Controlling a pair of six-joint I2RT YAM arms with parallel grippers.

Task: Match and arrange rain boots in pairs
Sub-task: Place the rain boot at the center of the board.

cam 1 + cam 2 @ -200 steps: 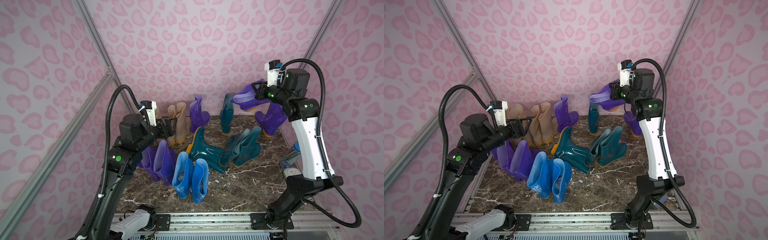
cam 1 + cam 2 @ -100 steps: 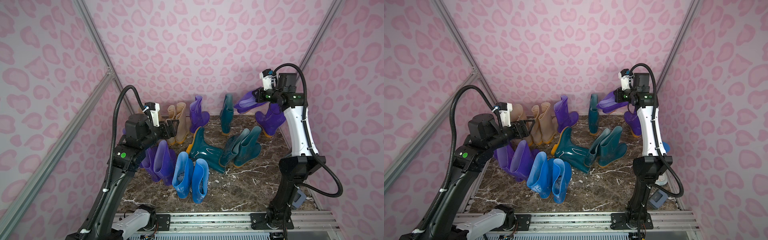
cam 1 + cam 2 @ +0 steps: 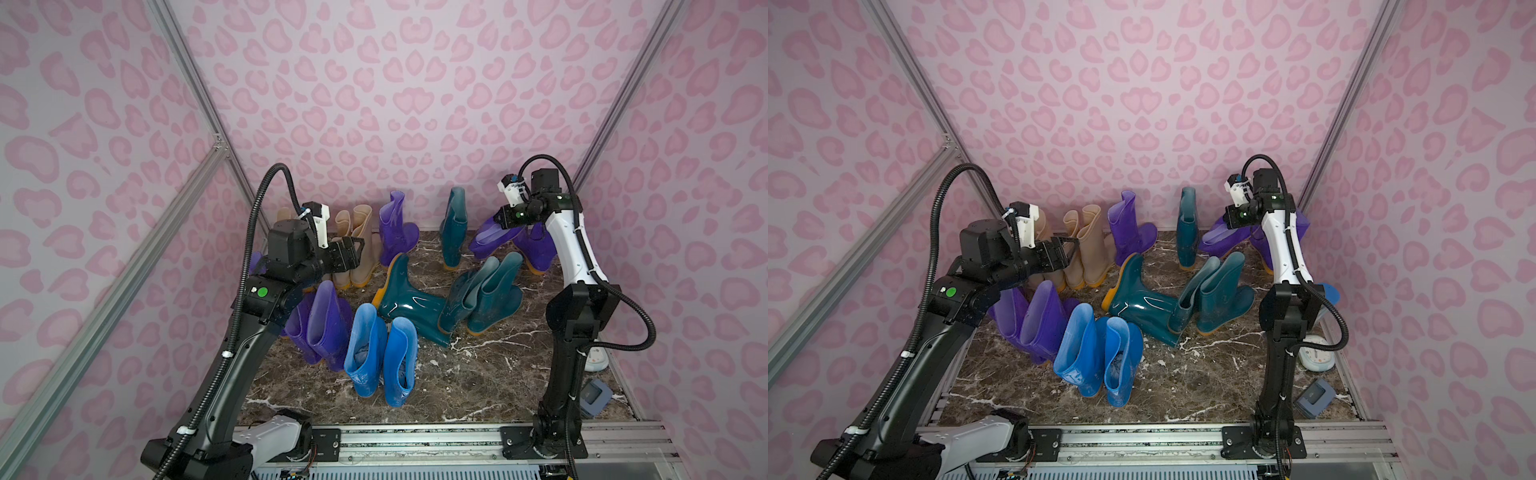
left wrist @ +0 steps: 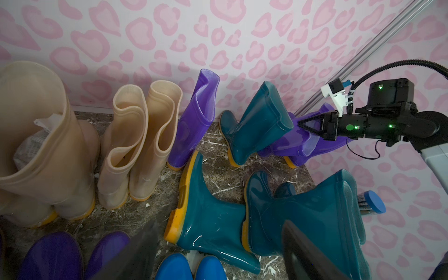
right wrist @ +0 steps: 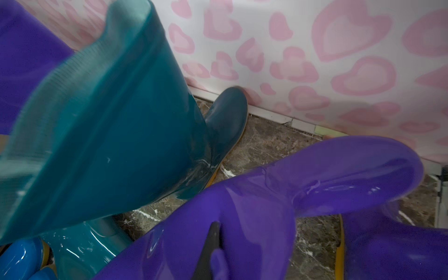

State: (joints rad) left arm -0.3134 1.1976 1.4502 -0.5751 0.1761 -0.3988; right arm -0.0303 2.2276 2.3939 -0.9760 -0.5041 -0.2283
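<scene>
Top views both show blue pair (image 3: 374,353), beige pair (image 3: 363,220) and teal pair (image 3: 486,291) apparently matched; toppled teal boot (image 3: 411,305) mid-frame unpaired; right claw (image 3: 498,221) grips purple boot (image 3: 484,243), upper right; left claw (image 3: 358,254) spread, empty.

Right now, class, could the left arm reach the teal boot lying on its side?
Probably yes: the open left gripper hovers close by the fallen teal boot, whose foot end is uncovered.

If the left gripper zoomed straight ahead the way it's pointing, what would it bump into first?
Probably the dark teal boot lying on its side: the left wrist view shows it straight ahead, framed by the open left gripper. Depth is hard to judge, so that's a best guess.
</scene>
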